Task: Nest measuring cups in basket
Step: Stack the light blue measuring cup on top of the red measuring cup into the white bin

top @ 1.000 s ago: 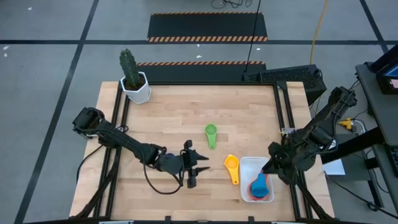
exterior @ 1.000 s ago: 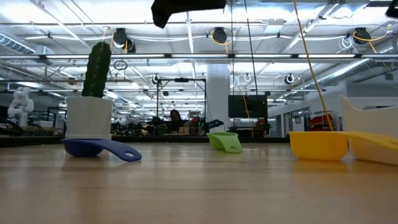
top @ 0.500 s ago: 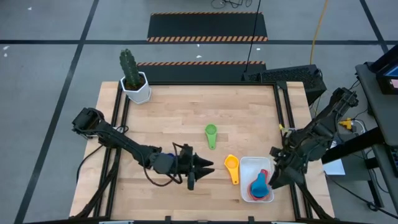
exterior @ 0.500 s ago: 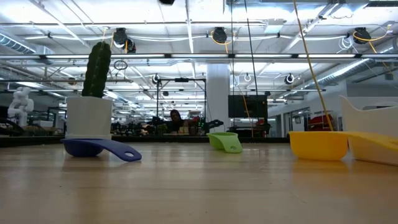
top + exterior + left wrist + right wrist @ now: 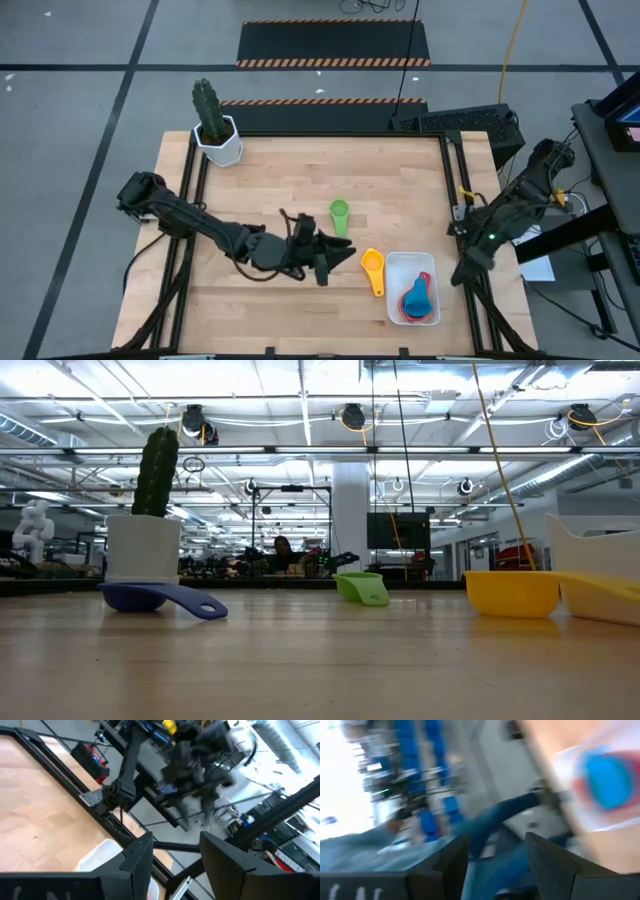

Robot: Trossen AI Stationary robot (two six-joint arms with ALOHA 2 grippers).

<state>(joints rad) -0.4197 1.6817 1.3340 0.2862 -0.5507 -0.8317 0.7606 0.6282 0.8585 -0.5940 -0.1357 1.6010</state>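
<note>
At the bench's 5 o'clock the basket holds nested blue-on-red cups, while green cup, yellow cup and dark blue cup remain; left gripper and right gripper spread, empty.

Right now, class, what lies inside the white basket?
The basket holds a nested stack: a light blue cup on top, with a red one's edge showing beneath. Any cups deeper in the stack are covered.

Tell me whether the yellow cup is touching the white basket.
Apart. The high view shows a strip of bare table between the yellow cup, handle included, and the rim of the basket.
</note>
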